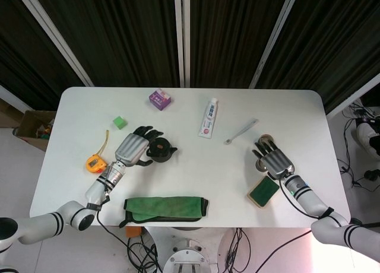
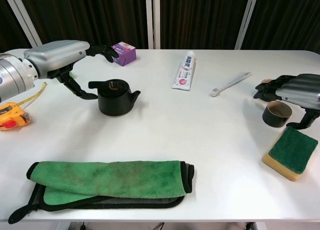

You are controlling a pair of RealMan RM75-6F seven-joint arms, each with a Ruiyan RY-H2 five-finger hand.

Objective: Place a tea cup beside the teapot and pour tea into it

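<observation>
2 tea cups [image 2: 276,114] far right beside the right hand [image 2: 295,89], fingers spread, holding nothing. 1 teapot [image 2: 116,97] mid-left; left hand [image 2: 60,57] w/ fingers released at its handle. Sponge [image 2: 290,152] sits beside cups, toothbrush [image 2: 230,83] and toothpaste [image 2: 184,71] btwn.

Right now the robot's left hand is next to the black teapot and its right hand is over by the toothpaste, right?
Not quite. The left hand is beside the black teapot, but the right hand is not by the toothpaste. It is down beside the tea cup next to the green sponge, as the chest view shows.
</observation>
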